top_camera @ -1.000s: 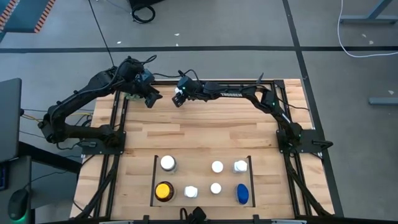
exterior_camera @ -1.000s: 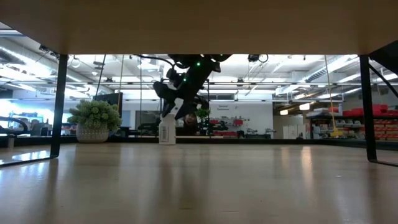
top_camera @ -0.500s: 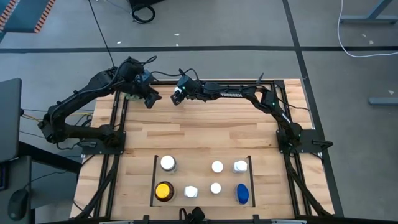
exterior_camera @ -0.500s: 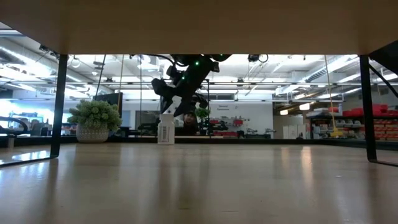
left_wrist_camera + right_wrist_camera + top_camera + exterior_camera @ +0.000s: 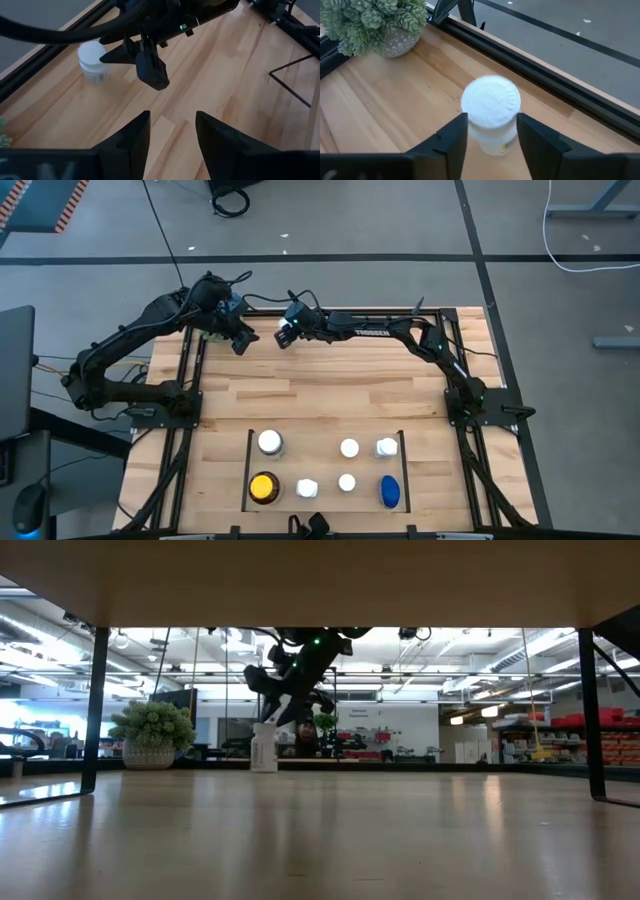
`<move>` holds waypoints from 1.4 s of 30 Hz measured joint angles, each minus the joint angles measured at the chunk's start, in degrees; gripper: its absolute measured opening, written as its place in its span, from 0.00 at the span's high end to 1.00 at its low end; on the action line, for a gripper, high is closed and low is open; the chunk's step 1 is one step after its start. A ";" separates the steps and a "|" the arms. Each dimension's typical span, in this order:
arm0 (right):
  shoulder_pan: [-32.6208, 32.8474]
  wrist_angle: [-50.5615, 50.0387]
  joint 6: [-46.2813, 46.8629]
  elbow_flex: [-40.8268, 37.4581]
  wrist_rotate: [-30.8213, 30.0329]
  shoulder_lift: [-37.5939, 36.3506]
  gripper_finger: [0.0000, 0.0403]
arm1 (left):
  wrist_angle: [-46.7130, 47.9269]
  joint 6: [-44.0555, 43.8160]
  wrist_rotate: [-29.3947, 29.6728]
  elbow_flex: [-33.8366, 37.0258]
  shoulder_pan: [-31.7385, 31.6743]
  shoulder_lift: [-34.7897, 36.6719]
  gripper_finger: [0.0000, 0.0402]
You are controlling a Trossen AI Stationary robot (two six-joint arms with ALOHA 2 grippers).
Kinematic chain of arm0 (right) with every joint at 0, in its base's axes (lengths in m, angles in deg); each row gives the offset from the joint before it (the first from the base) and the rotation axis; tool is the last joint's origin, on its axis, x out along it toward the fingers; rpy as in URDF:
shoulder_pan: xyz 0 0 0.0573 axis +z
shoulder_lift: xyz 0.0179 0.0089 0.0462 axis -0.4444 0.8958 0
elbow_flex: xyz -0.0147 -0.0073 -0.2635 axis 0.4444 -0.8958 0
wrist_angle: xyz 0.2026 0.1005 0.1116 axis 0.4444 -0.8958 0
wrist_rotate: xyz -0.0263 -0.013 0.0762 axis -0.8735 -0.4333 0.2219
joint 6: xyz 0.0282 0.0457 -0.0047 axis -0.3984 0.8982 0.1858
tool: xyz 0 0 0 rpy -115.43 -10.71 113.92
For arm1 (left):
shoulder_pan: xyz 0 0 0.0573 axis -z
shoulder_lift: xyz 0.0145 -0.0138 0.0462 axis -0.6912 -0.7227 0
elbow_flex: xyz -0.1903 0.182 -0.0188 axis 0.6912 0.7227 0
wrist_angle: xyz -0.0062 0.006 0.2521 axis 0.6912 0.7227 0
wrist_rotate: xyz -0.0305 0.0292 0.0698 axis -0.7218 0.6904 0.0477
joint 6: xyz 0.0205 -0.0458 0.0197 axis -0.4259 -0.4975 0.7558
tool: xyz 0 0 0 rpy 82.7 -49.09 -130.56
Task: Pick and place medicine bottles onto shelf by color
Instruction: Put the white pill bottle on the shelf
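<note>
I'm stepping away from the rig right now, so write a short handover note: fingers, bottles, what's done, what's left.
Right gripper: at the table's far edge, fingers on either side of a white bottle that stands on the wood; a firm grip can't be confirmed.
Left gripper: open, empty, hovering nearby by the potted plant.
Shelf at the near edge: seven bottles in it, including the amber yellow-capped one and the blue one; the rest are white-capped.
Left: carry the far white bottle to the shelf.

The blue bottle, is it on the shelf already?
Yes, the blue bottle stands in the shelf bay, at its right end.
</note>
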 joint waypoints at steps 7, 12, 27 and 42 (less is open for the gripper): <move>0.83 -0.16 0.57 0.02 -0.02 0.00 0.72 | 0.02 0.00 0.00 0.00 0.00 0.00 0.59; 1.56 -0.13 -0.01 0.00 0.07 0.00 0.77 | 0.02 0.00 0.00 0.00 0.00 0.02 0.59; 3.86 0.11 3.45 0.00 1.92 0.00 0.33 | 0.13 0.57 0.00 0.00 0.00 0.02 0.59; 3.80 4.83 4.55 0.02 -11.97 0.00 0.06 | 2.16 2.65 0.00 0.02 0.35 0.04 0.59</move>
